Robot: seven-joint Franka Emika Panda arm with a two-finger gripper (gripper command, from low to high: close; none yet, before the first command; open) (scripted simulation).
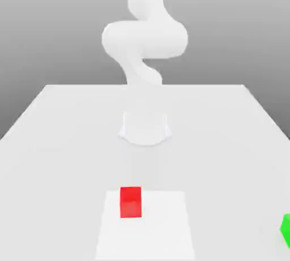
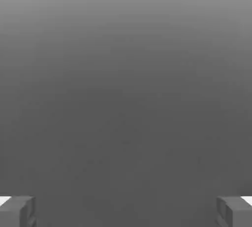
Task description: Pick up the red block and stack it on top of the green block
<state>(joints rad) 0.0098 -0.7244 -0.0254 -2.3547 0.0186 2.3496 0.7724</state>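
Note:
The red block (image 1: 131, 201) sits on a lighter square patch of the white table (image 1: 68, 141), near the front and a little toward the exterior view's left. At the exterior view's right edge, the green block (image 1: 286, 230) is partly cut off by the frame. The white arm (image 1: 144, 39) rises above its round base (image 1: 145, 128) at the middle of the table, well behind both blocks. In the hand view my gripper (image 2: 126, 211) is open, its two grey fingertips (image 2: 19, 211) far apart with nothing between them, facing plain grey background.
The lighter square patch (image 1: 164, 226) covers the front middle of the table. The table's far edge runs behind the arm's base, with grey background beyond it.

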